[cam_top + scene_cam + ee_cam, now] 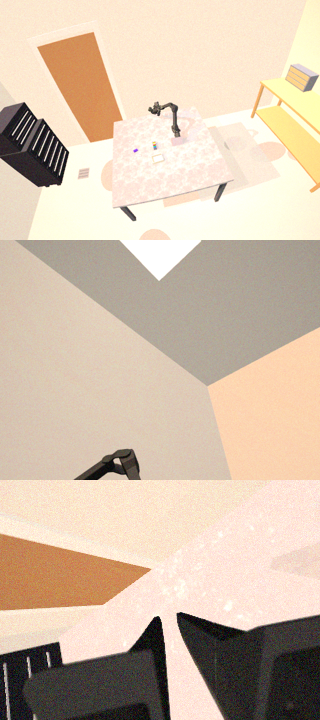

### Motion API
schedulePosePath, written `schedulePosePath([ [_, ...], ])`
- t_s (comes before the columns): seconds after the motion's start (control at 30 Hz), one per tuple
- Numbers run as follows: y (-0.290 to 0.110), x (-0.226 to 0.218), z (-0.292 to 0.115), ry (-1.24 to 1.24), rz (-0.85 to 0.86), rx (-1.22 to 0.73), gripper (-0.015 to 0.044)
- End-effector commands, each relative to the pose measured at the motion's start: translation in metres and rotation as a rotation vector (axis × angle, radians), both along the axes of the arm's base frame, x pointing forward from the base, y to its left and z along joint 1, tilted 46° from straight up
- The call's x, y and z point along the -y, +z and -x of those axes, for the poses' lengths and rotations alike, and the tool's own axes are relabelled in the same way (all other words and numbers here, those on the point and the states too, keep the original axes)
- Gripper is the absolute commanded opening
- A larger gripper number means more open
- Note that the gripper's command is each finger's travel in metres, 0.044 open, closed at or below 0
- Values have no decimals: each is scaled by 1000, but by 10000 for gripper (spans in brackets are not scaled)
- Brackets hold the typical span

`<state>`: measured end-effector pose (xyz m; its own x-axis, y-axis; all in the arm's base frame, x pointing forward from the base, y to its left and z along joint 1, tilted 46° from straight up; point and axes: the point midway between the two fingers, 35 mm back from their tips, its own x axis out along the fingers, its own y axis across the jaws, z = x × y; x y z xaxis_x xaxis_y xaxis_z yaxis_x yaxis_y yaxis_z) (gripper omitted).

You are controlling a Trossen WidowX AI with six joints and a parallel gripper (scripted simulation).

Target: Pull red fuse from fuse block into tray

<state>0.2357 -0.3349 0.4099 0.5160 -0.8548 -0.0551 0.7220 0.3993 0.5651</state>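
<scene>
The fuse block (155, 148) stands on the table, small in the top view, with a row of coloured fuses. The red fuse (154, 144) sits in it between a yellow one and a green one. The tray (158, 162), shallow with a tan rim and pale inside, lies just in front of the block and looks empty. My gripper (153, 110) (169, 615) is shut to a narrow gap with nothing between the fingertips. It is raised high above the back of the table, well away from the block and tray. The exterior view shows only part of the arm.
A small purple block (135, 150) lies left of the fuse block. The arm stands on a pink base plate (177, 141) right of the fuse block. A black cabinet, a door and a yellow workbench stand beyond the table (180, 170).
</scene>
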Motion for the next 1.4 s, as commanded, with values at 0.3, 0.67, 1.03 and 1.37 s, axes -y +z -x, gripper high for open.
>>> schedulePosePath([
  [0.3, -158, -67, -107, 189, -279, -444, 62],
  [0.67, -296, -191, -137, 376, -323, -1053, 62],
  [1.03, -389, -318, -77, 539, 105, -1911, 62],
  [1.37, -395, -328, -68, 544, 152, -1964, 62],
])
